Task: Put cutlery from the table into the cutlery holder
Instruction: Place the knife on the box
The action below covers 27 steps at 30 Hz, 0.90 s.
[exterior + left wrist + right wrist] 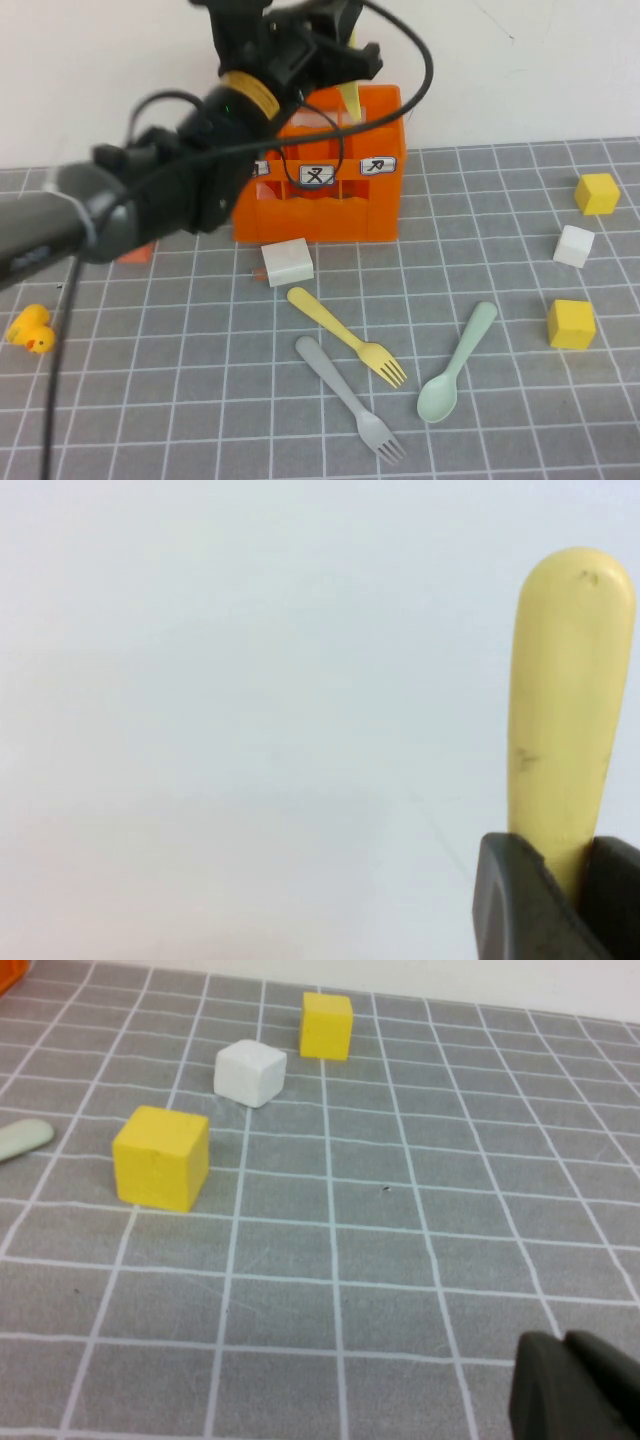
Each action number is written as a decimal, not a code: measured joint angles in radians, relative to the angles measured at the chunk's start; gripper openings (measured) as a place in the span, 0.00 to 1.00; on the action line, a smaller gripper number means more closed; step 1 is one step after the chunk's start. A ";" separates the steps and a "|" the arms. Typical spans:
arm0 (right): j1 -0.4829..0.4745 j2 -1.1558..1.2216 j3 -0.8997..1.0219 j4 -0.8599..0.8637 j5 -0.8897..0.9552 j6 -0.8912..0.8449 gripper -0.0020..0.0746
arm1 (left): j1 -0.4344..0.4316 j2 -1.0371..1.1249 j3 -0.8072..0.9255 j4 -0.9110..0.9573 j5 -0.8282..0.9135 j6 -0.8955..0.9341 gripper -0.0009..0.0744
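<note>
- Pale-yellow plastic: the knife [566, 720] is pinched between the jaws of my left gripper [560, 880], its rounded end standing clear above them against a blank white wall.
- From the high view, my left gripper [335, 60] hangs over the orange cutlery holder [340, 200], and a sliver of the knife [350, 97] shows just below the jaws, over the crate's back compartments.
- I judge this as the placing step: the knife is lifted off the grey table [500, 400] and not yet released.
- The next move calls for lowering it straight into a compartment, then spreading the jaws.
- My right gripper [575, 1390] sits low over the table near two yellow cubes [162, 1157] and a white cube [250, 1072]; its jaws look pressed together and empty.
- A yellow fork [345, 335], grey fork [350, 398] and mint spoon [458, 362] lie on the table, well apart from both jaws.
</note>
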 joint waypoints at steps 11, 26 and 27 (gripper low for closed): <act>0.000 0.000 0.000 0.000 0.000 0.000 0.02 | 0.000 0.122 0.000 -0.042 -0.105 0.055 0.14; 0.000 0.000 0.000 0.000 0.000 0.000 0.02 | 0.000 0.106 0.000 0.068 -0.047 0.066 0.52; 0.000 0.000 0.000 0.000 0.000 0.000 0.02 | 0.000 0.086 0.000 0.071 0.002 0.066 0.50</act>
